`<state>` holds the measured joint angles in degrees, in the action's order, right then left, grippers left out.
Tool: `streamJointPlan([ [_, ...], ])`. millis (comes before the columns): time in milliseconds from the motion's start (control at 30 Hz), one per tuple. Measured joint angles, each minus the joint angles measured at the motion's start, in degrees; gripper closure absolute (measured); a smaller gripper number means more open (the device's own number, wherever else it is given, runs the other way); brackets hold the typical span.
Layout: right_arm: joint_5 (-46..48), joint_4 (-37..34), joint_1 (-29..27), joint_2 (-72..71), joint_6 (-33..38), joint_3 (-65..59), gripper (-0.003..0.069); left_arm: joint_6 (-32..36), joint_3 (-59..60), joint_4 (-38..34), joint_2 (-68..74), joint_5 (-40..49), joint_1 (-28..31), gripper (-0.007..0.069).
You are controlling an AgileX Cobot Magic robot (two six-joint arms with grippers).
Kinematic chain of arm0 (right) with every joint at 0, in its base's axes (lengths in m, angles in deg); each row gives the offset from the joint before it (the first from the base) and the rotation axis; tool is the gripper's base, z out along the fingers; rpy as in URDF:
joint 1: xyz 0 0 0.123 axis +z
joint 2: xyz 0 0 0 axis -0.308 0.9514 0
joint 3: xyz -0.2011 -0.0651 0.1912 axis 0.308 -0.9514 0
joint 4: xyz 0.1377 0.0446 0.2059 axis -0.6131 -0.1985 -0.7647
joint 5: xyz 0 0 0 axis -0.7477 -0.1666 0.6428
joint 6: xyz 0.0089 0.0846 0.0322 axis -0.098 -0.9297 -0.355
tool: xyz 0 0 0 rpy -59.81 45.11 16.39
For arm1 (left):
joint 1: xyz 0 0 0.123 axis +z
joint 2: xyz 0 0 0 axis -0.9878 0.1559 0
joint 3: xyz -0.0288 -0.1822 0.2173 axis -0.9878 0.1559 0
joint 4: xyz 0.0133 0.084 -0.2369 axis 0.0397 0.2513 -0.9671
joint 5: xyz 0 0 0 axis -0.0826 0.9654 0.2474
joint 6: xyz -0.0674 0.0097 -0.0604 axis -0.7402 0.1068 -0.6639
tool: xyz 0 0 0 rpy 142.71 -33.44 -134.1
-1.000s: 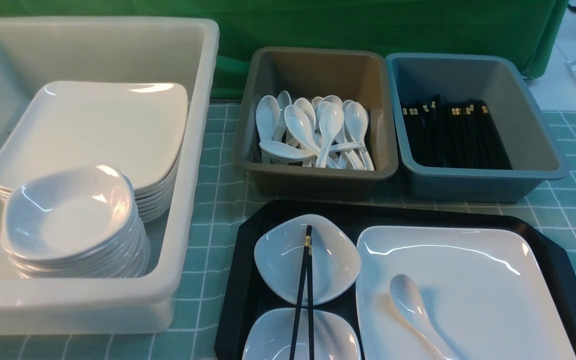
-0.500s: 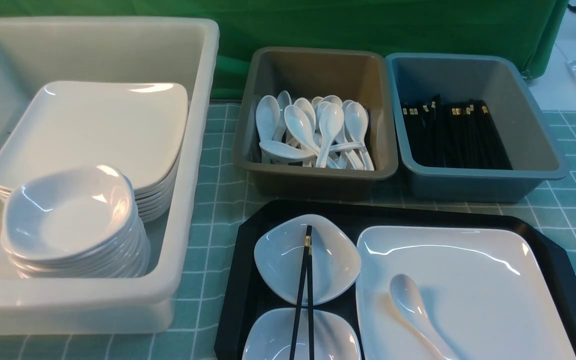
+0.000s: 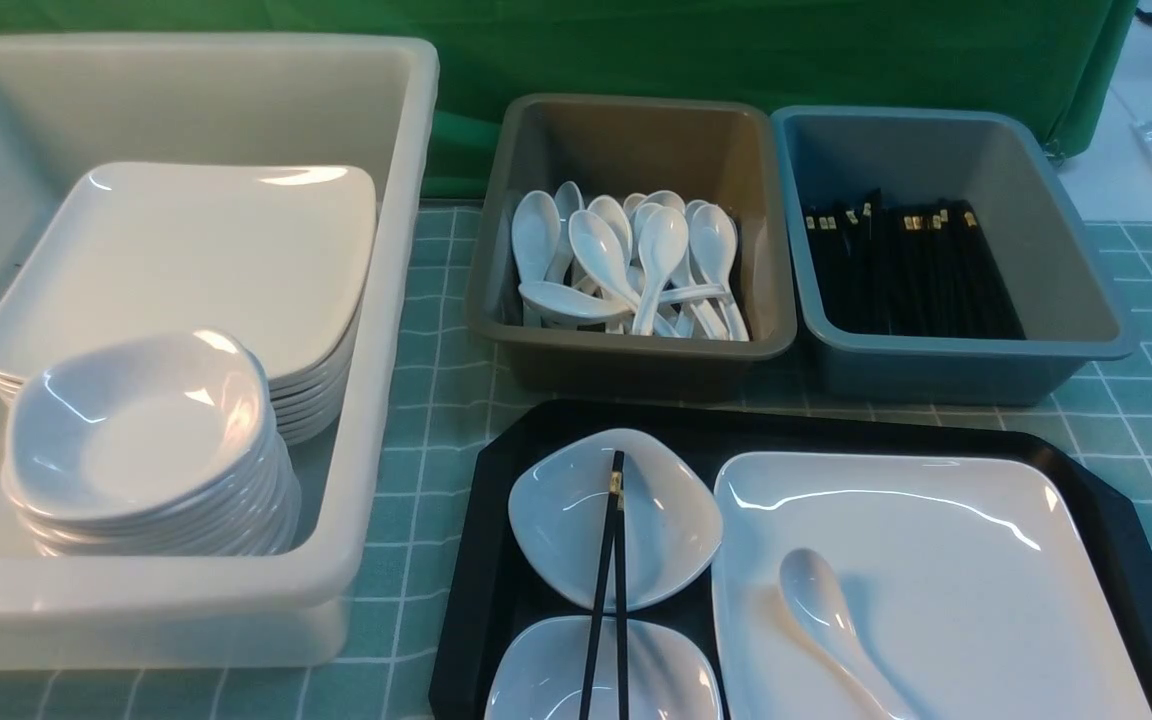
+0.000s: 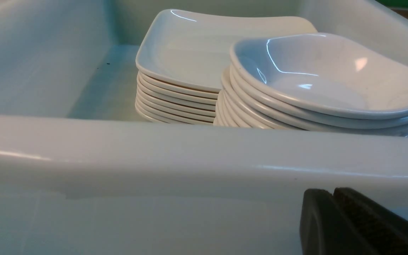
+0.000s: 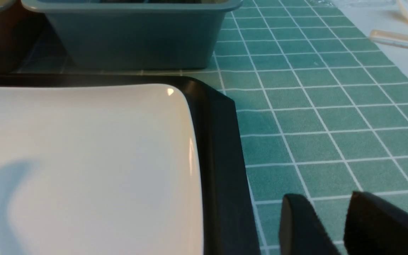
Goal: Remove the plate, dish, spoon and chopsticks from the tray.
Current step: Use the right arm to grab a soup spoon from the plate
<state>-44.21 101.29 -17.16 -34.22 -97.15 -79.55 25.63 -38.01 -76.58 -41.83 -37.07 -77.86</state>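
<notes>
The black tray (image 3: pixel 496 480) lies at the front right. On it the large white plate (image 3: pixel 936 520) holds the white spoon (image 3: pixel 821 610). To the plate's left are two small white dishes (image 3: pixel 556 520) (image 3: pixel 536 680), with the black chopsticks (image 3: pixel 608 580) lying across both. My left gripper (image 4: pixel 331 191) is shut and empty, just outside the white tub's near wall. My right gripper (image 5: pixel 326 198) is open a little and empty, over the cloth beside the tray's right rim (image 5: pixel 221 141), near the plate (image 5: pixel 83 159).
A big white tub (image 3: pixel 386 300) at the left holds a stack of plates (image 3: pixel 196 250) and a stack of small dishes (image 3: pixel 136 430). Behind the tray stand a grey-brown tub (image 3: pixel 626 130) of spoons and a blue tub (image 3: pixel 936 140) of chopsticks. A green checked cloth (image 3: pixel 1136 420) covers the table.
</notes>
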Motion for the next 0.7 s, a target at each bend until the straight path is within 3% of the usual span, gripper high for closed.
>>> streamJointPlan([
  [133, -2.9, -0.2, 0.0, 0.0, -0.8, 0.0, 0.0418, 0.0, 0.0, 0.0, 0.0, 0.0, 0.0, 0.0607],
  [233, -11.8, -2.5, 0.0, 0.0, -11.0, 0.0, 0.0418, -0.3, 0.0, 0.0, 0.0, -0.4, 0.0, 0.0607],
  [300, -19.1, -3.3, 0.0, 0.0, -20.4, 0.0, 0.0418, -3.2, 0.0, -4.7, 0.0, -2.7, 0.0, 0.0607],
  [400, -25.5, -3.8, 0.0, 0.0, -28.7, 0.0, 0.0418, -7.4, 0.0, -12.9, 0.0, -7.3, 0.0, 0.0607],
  [633, -27.5, -3.9, 0.0, 0.0, -31.2, 0.0, 0.0421, -9.1, 0.0, -17.0, 0.0, -19.5, 0.0, 0.0607],
  [700, -28.1, -4.0, 0.0, 0.0, -33.2, 0.0, 0.0438, -13.3, 0.0, -17.1, 0.0, -26.1, 0.0, 0.0607],
])
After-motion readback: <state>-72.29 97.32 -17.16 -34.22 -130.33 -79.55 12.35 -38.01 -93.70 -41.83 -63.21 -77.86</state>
